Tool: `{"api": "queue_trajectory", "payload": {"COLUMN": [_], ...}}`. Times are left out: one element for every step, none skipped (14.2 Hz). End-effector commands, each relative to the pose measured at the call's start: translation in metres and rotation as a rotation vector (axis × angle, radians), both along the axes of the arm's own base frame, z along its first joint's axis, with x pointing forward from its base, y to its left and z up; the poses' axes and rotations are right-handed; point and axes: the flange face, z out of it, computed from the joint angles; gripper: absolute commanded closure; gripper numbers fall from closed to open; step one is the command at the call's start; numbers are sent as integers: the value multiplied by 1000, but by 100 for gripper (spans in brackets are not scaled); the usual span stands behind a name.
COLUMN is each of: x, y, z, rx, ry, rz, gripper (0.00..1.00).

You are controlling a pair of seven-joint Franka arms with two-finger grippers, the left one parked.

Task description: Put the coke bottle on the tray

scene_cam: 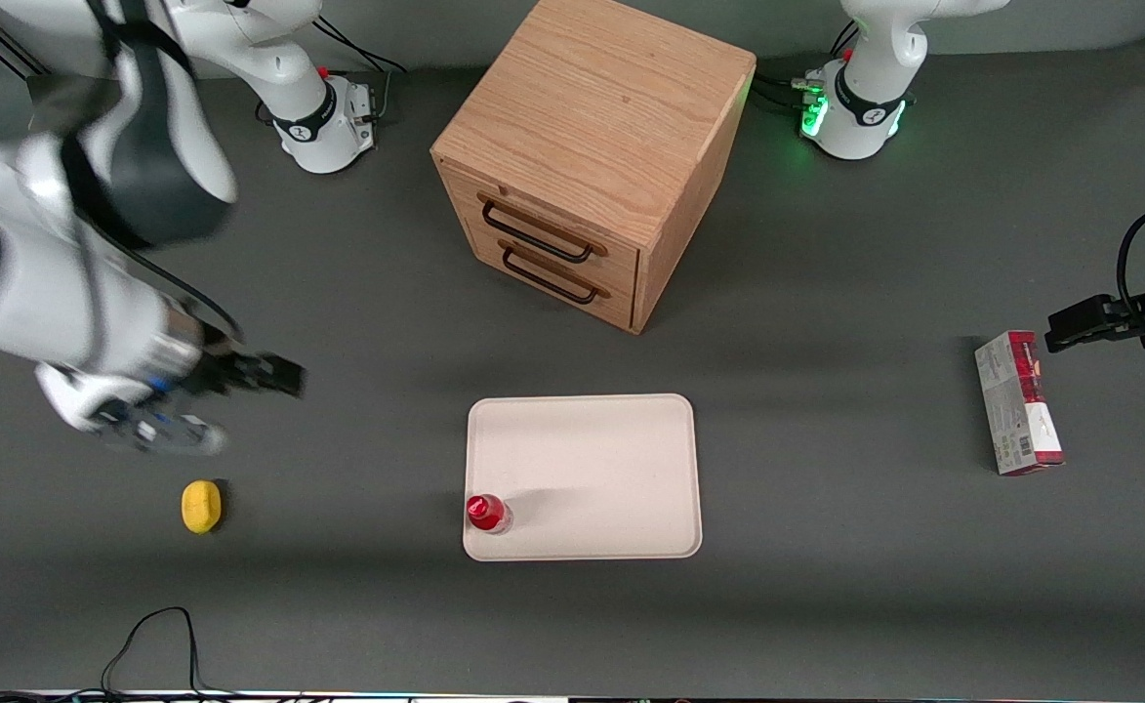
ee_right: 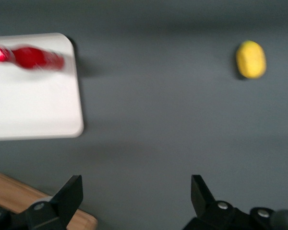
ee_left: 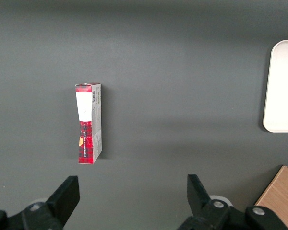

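The coke bottle (scene_cam: 485,513), small and red with a red cap, stands upright on the cream-white tray (scene_cam: 611,459), in the tray's corner nearest the front camera on the working arm's side. It also shows in the right wrist view (ee_right: 31,57) on the tray (ee_right: 33,110). My right gripper (scene_cam: 269,376) is open and empty, raised above the table well away from the tray, toward the working arm's end. Its dark fingers (ee_right: 69,194) stand wide apart with bare table between them.
A yellow lemon-like lump (scene_cam: 201,506) lies on the table near my gripper, nearer the front camera. A wooden two-drawer cabinet (scene_cam: 592,156) stands farther back than the tray. A red-and-grey carton (scene_cam: 1018,401) lies toward the parked arm's end.
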Motion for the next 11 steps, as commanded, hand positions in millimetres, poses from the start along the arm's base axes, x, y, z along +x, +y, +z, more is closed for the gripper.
{"api": "queue_trajectory", "payload": {"x": [-63,-70,-70,-68,-67,-68,-70,-70,-71,-71,-71], "y": [-62,-78,-80,-82,-89,-83,-76,-72,-72,-71,-71], "z": [15,23,30,37,37,38,38,37,38,39,40], "rx": [66,73,61,59,57,54,50,51,51,51,51], "ry": [14,33,32,19,19,21,38,43,40,40,40], "rz": [120,135,130,116,68,57,69,75,73,75,75], "gripper": [0,0,0,0,0,0,0,0,0,0,0]}}
